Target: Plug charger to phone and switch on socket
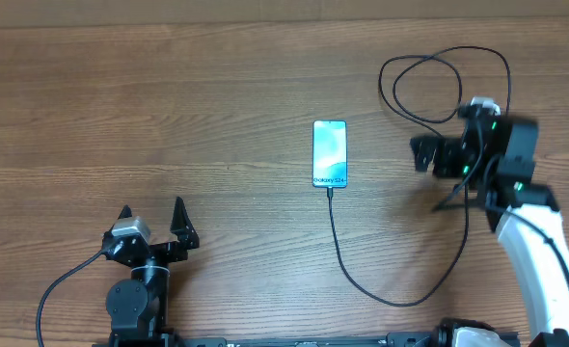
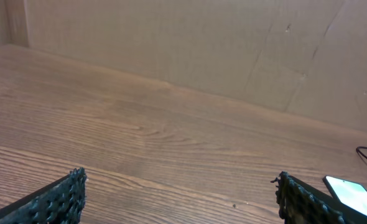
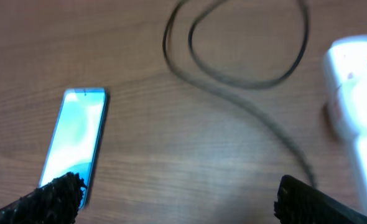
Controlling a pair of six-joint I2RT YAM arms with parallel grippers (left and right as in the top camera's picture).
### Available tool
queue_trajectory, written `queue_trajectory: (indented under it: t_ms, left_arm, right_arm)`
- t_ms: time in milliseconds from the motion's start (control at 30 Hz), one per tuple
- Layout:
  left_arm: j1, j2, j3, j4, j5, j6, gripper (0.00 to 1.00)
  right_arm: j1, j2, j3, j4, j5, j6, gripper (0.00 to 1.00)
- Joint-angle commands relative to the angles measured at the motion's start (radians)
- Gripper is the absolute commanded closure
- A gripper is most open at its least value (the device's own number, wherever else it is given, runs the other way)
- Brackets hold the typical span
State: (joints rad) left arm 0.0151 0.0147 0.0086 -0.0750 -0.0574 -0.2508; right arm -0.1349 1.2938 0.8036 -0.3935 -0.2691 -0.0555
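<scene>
The phone (image 1: 330, 154) lies flat mid-table with its blue-white screen lit. The charger's thin black cable (image 1: 362, 280) meets the phone's bottom edge, curves right and up, and loops at the back right. The socket (image 1: 481, 104) is mostly hidden under my right arm; only a white end shows. My right gripper (image 1: 437, 154) is open and empty above the table, between the phone and the socket. In the right wrist view, its jaws (image 3: 177, 199) frame bare wood, with the phone (image 3: 78, 134) left, the cable (image 3: 233, 68) ahead and the socket (image 3: 357, 93) right. My left gripper (image 1: 152, 220) is open and empty at the front left.
A brown cardboard wall (image 2: 202, 43) stands along the far side of the wooden table. In the left wrist view, the open jaws (image 2: 180, 199) face bare wood and the phone's corner (image 2: 353, 194) shows at the far right.
</scene>
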Motion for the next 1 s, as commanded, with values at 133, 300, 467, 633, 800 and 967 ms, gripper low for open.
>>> queue_trajectory:
  t_ms: [133,300,467,633,800,967]
  left_arm:
    - [0.006,-0.010,-0.004,0.002,-0.008,0.023,0.00]
    - [0.006,-0.010,-0.004,0.003,-0.008,0.023,0.00]
    - [0.006,-0.010,-0.004,0.003,-0.008,0.023,0.00]
    - [0.006,-0.010,-0.004,0.003,-0.008,0.023,0.00]
    - [0.006,-0.010,-0.004,0.003,-0.008,0.023,0.00]
    - [0.006,-0.010,-0.004,0.002,-0.008,0.023,0.00]
  right_arm:
    - [0.004,-0.104,-0.440,0.370,-0.180,0.002,0.00]
    - [0.004,-0.161,-0.598,0.508,-0.223,0.006,0.00]
    - [0.004,-0.237,-0.661,0.527,-0.221,0.005,0.00]
    - [0.004,-0.358,-0.742,0.527,-0.203,0.005,0.00]
    - [0.004,-0.554,-0.796,0.486,-0.159,0.002,0.00]
    - [0.004,-0.722,-0.796,0.454,-0.077,-0.007,0.00]
